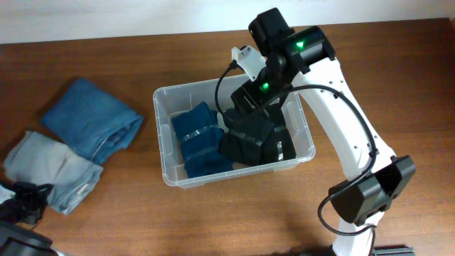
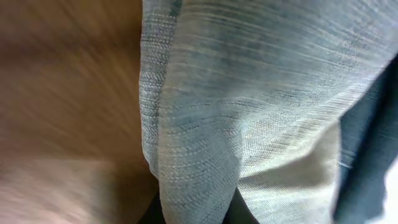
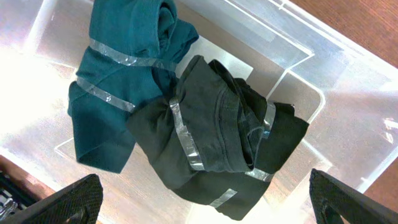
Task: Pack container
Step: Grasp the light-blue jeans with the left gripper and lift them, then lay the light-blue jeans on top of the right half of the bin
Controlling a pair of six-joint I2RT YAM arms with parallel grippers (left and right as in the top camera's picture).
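Note:
The clear plastic container [image 1: 165, 153] stands mid-table and holds a folded teal garment [image 1: 200, 141] on the left and a folded black garment [image 1: 254, 139] on the right, both banded with clear tape. My right gripper [image 1: 257, 105] hovers over the container's right half, open wide and empty; in the right wrist view its fingertips [image 3: 211, 205] straddle the black garment [image 3: 217, 130] beside the teal one [image 3: 118, 81], inside the container [image 3: 348, 93]. My left gripper [image 1: 25, 200] is at the table's front left, shut on a fold of a light grey-blue garment [image 2: 205, 124].
A folded blue denim garment [image 1: 92, 122] lies at the left. The light grey-blue garment [image 1: 55, 169] lies in front of it, near the table's left edge. Bare wooden tabletop [image 1: 234, 220] runs in front of the container.

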